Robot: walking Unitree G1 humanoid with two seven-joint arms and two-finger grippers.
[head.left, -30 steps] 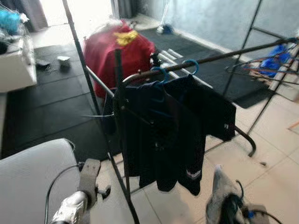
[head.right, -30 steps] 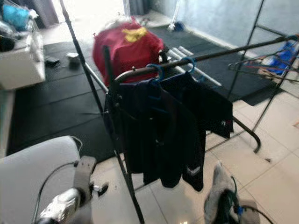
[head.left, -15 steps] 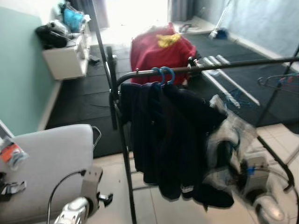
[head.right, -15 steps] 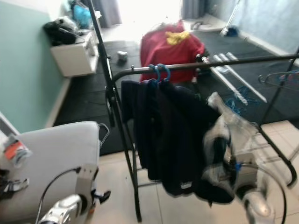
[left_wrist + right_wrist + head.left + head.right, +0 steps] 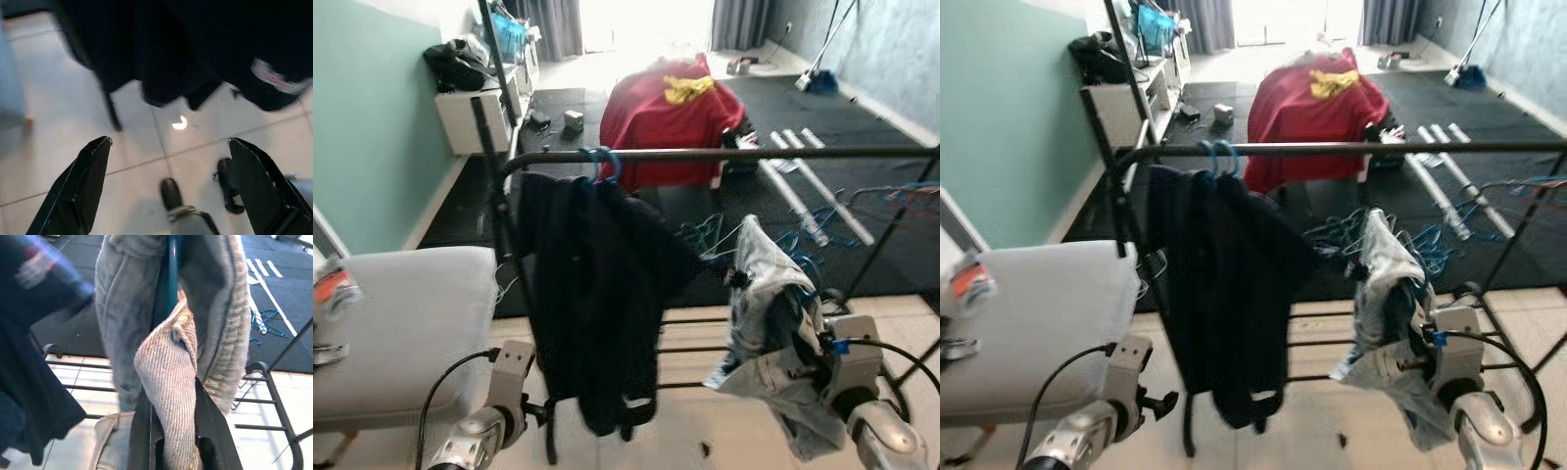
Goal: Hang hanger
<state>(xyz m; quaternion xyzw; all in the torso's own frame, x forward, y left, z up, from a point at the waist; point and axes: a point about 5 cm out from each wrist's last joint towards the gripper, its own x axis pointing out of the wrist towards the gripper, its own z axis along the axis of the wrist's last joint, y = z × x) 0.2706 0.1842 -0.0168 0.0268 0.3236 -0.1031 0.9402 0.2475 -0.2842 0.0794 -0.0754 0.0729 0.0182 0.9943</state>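
Your right gripper [image 5: 171,450] is clamped on a teal hanger [image 5: 172,279] draped with a grey garment [image 5: 773,323], held below the rack rail [image 5: 754,154]. Your left gripper [image 5: 166,181] hangs low, fingers spread wide, holding nothing.

no readable text, no labels, brands or numbers legible

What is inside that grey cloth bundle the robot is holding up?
A teal hanger runs up through the grey garment, held in the right hand. Cloth hides the hanger's arms and hook.
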